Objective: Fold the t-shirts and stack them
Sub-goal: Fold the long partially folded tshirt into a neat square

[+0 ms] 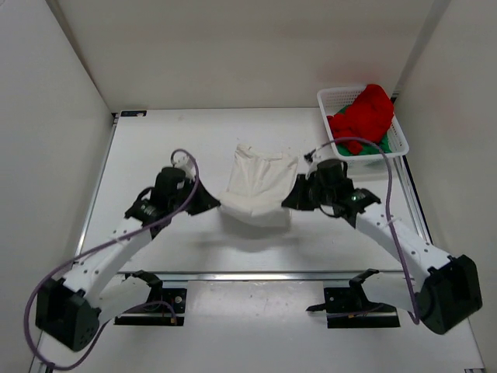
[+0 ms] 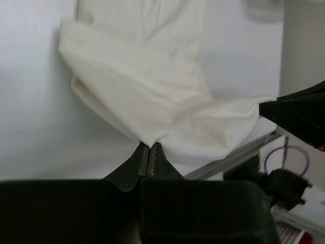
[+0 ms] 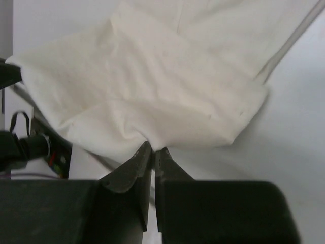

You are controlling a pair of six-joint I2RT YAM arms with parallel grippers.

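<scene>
Left end effector (image 1: 215, 203) and right end effector (image 1: 290, 200) each pinched on a near corner of white t-shirt (image 1: 260, 186) — it spans between them, rest lying away over counter (image 1: 155, 148).

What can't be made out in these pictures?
Top view: the green shirt is mostly buried under the red shirt in the basket.
Both wrist views: the white shirt runs off the top edge, far end unseen.
Left wrist view, top right: a blurred grey shape, unidentifiable.
</scene>
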